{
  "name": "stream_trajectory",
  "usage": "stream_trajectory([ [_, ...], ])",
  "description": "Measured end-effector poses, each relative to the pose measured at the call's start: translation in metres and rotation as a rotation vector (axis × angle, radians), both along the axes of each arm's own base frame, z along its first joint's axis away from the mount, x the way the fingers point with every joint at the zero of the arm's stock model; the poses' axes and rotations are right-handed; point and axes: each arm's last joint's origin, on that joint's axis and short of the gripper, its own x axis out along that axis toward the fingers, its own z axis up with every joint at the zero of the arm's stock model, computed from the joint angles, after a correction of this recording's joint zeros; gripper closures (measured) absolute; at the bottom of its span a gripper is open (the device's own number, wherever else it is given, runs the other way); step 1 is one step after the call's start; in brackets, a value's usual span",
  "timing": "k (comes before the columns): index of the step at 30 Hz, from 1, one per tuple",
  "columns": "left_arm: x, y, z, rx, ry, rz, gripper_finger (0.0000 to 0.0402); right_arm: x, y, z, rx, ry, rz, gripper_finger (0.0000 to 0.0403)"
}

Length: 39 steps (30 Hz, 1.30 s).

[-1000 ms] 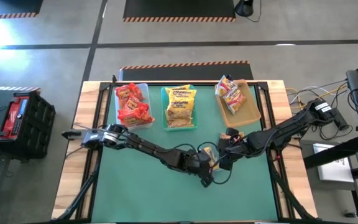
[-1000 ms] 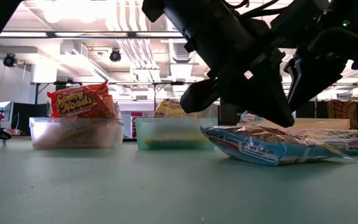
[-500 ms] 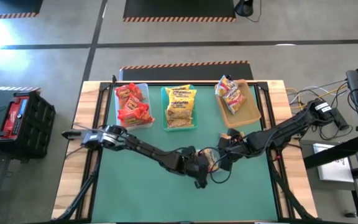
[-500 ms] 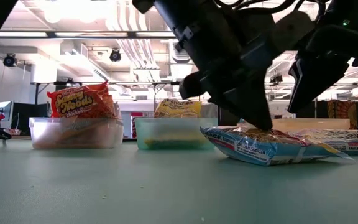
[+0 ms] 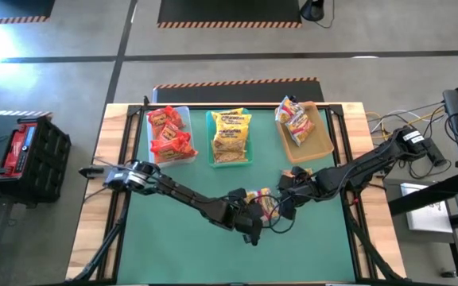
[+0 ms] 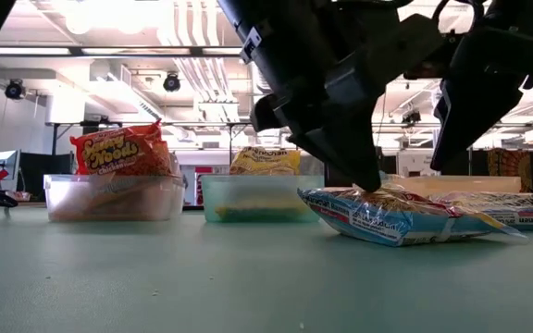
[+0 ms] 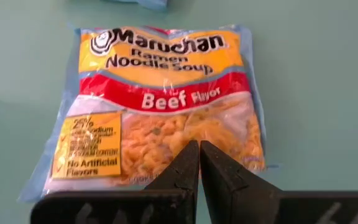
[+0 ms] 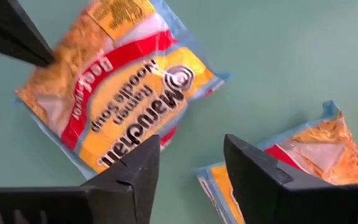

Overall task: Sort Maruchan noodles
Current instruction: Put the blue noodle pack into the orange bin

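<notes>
The beef ramen packet lay flat on the green table, directly beneath the left gripper, whose closed fingertips pressed on its lower edge. The right gripper hovered just beside it, fingers spread and holding nothing, with a second packet lying near its other finger. Farther off sat the clear bin, the teal bin and the tan bin, each holding packets.

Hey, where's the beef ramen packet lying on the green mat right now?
In the high view, the beef ramen packet lies flat on the green mat just right of centre, between the shut left gripper and the open right gripper, below the tan bin.
</notes>
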Motion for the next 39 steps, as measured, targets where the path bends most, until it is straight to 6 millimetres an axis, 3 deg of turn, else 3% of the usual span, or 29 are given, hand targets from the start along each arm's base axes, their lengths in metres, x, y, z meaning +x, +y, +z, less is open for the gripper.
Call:
stream_trajectory([
  [8,-0.005,-0.001,-0.003,0.039,0.036,0.009,0.0402,-0.011,-0.002,-0.02,0.055,0.047,-0.038,0.023],
  [13,-0.007,0.0,-0.006,0.071,0.061,-0.018,0.0402,-0.008,0.0,-0.03,0.178,-0.078,-0.056,0.0236],
  [20,-0.01,0.005,-0.018,0.098,0.085,-0.043,0.0402,-0.005,0.003,-0.034,0.302,-0.205,-0.091,0.0236],
  [39,-0.02,0.014,-0.05,0.024,0.011,0.002,0.0402,-0.006,0.004,-0.029,0.397,-0.195,-0.115,0.0236],
])
